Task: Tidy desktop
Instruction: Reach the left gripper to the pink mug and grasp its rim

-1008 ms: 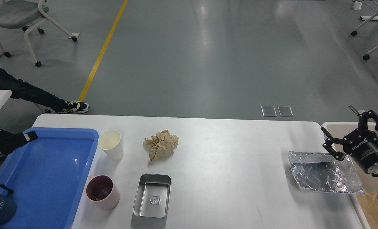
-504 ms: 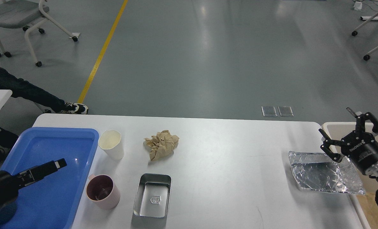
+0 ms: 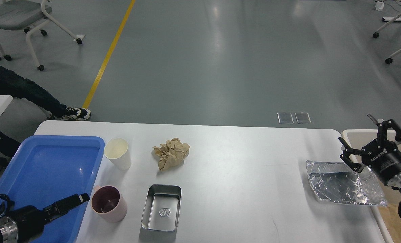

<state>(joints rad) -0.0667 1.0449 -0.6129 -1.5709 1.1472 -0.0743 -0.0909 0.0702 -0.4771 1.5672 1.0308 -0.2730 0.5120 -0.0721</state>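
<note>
The desktop [image 3: 241, 175] fills the lower half of the view. At eight o'clock the left gripper [image 3: 80, 198] points over the blue tray [image 3: 45, 162] toward the pink mug [image 3: 108, 203] — likely the next pickup; seen edge-on, its opening cannot be told. At three o'clock the right gripper [image 3: 372, 143], marked "ROBOTIQ", hangs spread and empty by the foil tray [image 3: 342, 184] — beside the beige bin [image 3: 355, 136].

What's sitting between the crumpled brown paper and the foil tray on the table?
Nothing. In the head view, the stretch of desktop between the crumpled brown paper and the foil tray is bare white surface.
</note>
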